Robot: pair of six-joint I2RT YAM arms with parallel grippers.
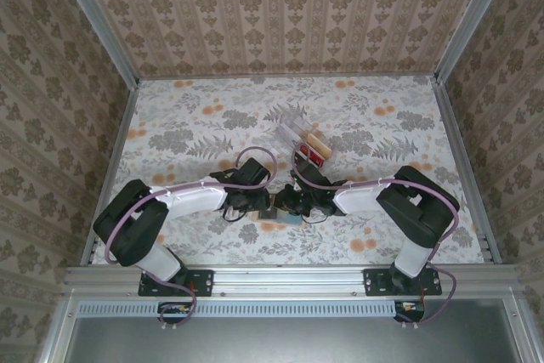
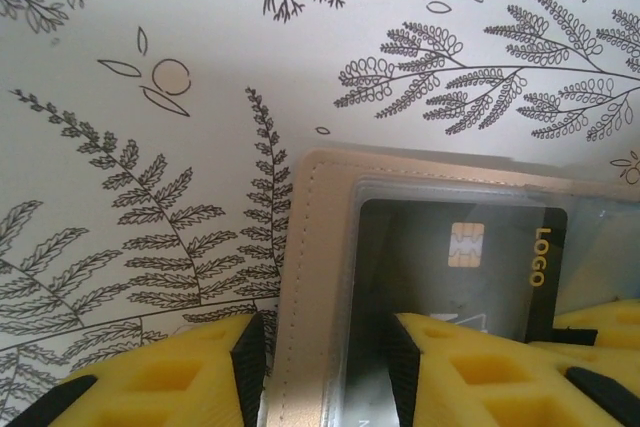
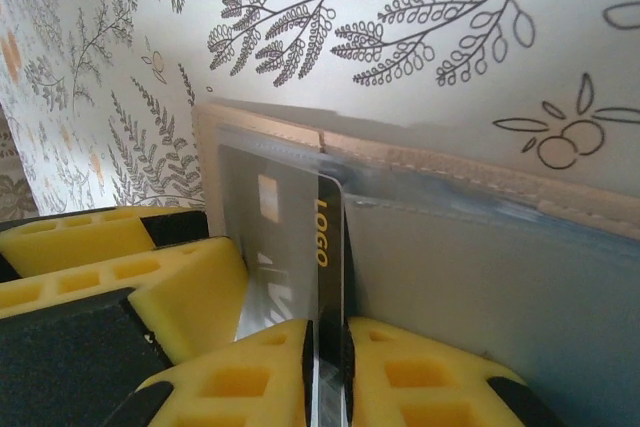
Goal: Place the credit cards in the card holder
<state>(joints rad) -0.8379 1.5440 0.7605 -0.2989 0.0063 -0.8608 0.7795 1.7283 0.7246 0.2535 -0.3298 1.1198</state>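
Toward 6 o'clock on the tabletop [image 1: 187, 116], both arms meet at the card holder [image 2: 315, 247]. The right gripper [image 3: 327, 357] has its jaws nearly together, letting go of the edge of the dark card [image 3: 275, 247], which sits under the holder's clear pocket [image 3: 480, 277]. The left gripper [image 2: 325, 357] has its jaws apart, one on each side of the holder's tan border. The red card [image 1: 315, 157] and the orange card [image 1: 316, 141] lie in the clear tray [image 1: 291, 129], at 1 o'clock from the grippers.

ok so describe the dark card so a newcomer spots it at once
On the floral table, between the left gripper and right gripper, lies the open tan card holder. The dark card sits under its clear sleeve. It alone is near-black with a pale chip and gold LOGO; the red card and orange card lie in the clear tray behind.
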